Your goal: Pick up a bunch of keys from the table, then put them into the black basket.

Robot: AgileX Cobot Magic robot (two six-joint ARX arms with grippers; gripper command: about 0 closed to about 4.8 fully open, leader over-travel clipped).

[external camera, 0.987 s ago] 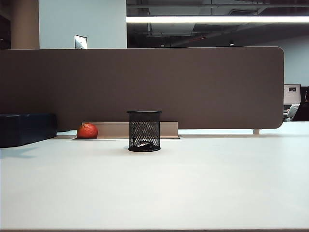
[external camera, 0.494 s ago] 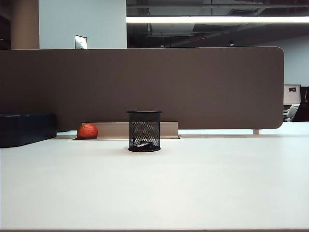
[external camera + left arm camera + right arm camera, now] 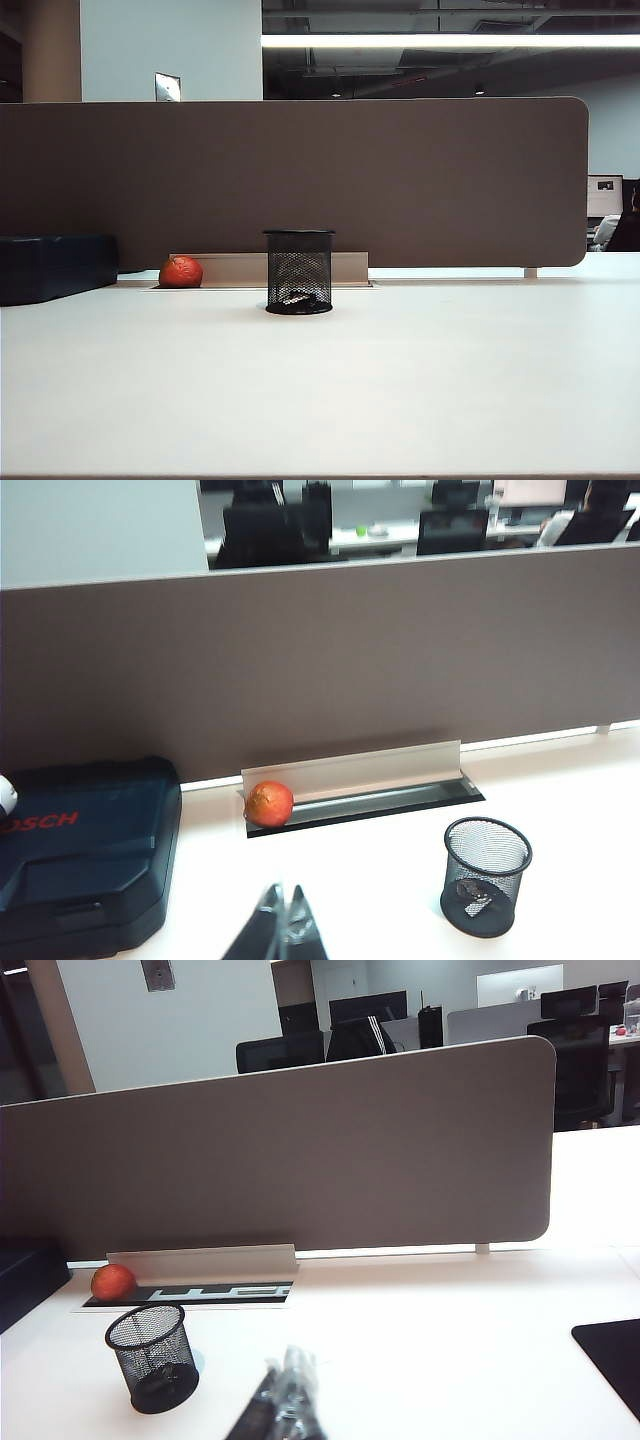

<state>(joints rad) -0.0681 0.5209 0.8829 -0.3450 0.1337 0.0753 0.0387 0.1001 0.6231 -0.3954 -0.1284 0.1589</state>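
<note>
Exterior view: black basket [image 3: 299,272] upright on the white counter [image 3: 320,390], bunch of keys [image 3: 298,298] lying on its floor; neither arm appears. Left wrist view: left end effector [image 3: 285,935], fingers pressed together and empty, above the counter between a dark blue case [image 3: 85,855] and the basket [image 3: 486,875], keys [image 3: 473,897] visible inside. Right wrist view: right end effector [image 3: 285,1410] likewise closed and empty, basket [image 3: 153,1357] nearby.
</note>
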